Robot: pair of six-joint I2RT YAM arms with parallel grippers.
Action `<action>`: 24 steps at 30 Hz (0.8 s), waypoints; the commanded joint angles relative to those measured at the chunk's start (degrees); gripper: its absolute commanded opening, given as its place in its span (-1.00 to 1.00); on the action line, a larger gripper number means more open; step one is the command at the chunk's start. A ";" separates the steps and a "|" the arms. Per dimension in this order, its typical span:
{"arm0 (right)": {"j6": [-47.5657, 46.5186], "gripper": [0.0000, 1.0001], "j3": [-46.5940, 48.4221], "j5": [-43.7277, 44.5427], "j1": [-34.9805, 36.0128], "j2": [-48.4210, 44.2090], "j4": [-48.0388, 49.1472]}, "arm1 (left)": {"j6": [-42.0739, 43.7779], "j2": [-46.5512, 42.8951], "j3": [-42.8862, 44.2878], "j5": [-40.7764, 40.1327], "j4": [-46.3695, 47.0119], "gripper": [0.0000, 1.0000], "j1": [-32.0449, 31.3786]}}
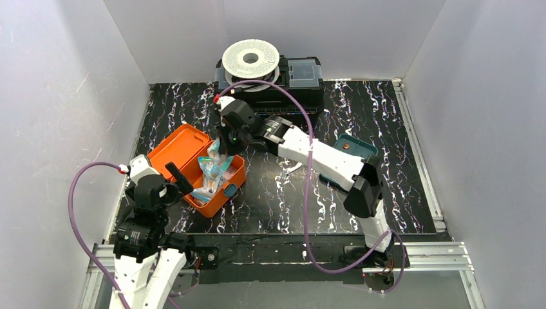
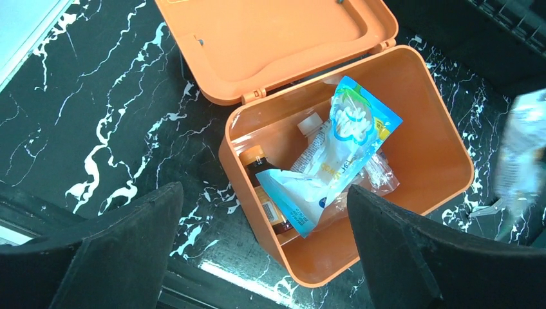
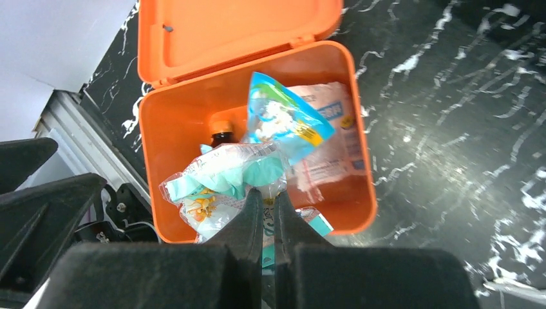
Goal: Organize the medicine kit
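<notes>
Medicine kit [image 1: 181,147], orange, lid thrown back toward 10 o'clock, sits at 9 o'clock on the marbled mat [image 1: 386,116], with a brown bottle [image 2: 257,168] and blue pouch [image 2: 354,122] inside. Right gripper [image 3: 265,193] hangs over it, pinched on a clear packet [image 3: 225,170]. Left gripper [image 2: 264,192] gapes wide at its 7 o'clock.

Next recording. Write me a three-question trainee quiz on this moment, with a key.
1. True or false: the lid of the medicine kit is open.
2. Which one pinches something: A, the left gripper, or B, the right gripper?
3. Fill in: the brown bottle inside the kit has an ____ cap.
Key: 1 true. 2 B: it is shut on a clear packet above the kit, and the left one is open. 3 orange.
</notes>
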 commanded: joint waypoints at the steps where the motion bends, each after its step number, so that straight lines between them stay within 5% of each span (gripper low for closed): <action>1: -1.10 -0.97 7.05 -5.75 1.42 5.65 1.42 | -0.85 -0.96 0.28 -3.30 -1.19 0.99 0.09; 16: 4.03 -0.88 11.64 -20.47 2.29 15.91 7.19 | -3.54 -2.62 0.97 -8.22 -3.45 0.99 0.29; 24: 5.89 -0.65 14.12 -25.20 2.53 19.29 6.42 | -3.33 -2.66 0.94 -7.88 -3.23 0.99 0.35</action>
